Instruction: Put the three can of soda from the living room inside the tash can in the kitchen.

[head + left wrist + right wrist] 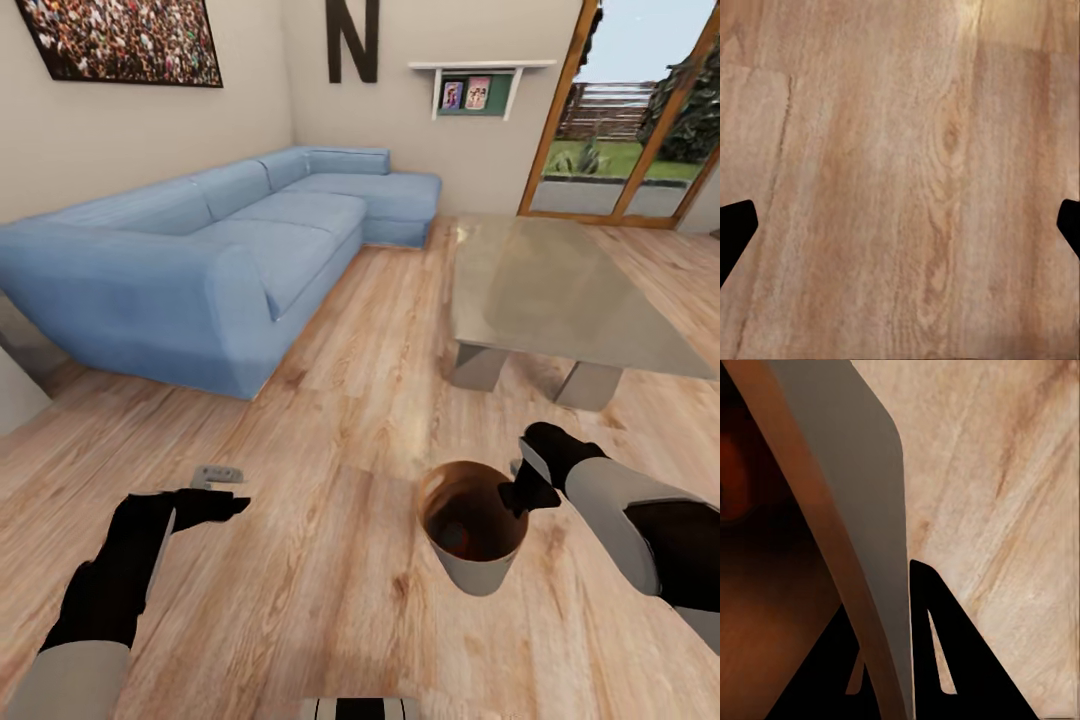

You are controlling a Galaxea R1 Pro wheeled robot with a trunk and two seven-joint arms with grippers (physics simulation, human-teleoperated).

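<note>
The tash can (480, 575), a small tapered bucket with a pale grey outside and a brown inside, hangs just above the light wood floor in front of me. My right gripper (520, 482) is shut on its right rim, one finger inside and one outside. In the right wrist view the rim and grey wall (855, 472) run between the two fingers (960, 660). A dim reddish-orange shape (729, 472) lies deep inside the bucket, too blurred to name. My left gripper (222, 488) is open over bare floor, its fingers (735, 232) wide apart with nothing between them.
This is the living room. A big blue corner sofa (230, 240) fills the left side. A glass table (560, 290) on grey legs stands ahead to the right. Glass doors (630, 120) are at the far right. Wood floor (370, 350) runs between sofa and table.
</note>
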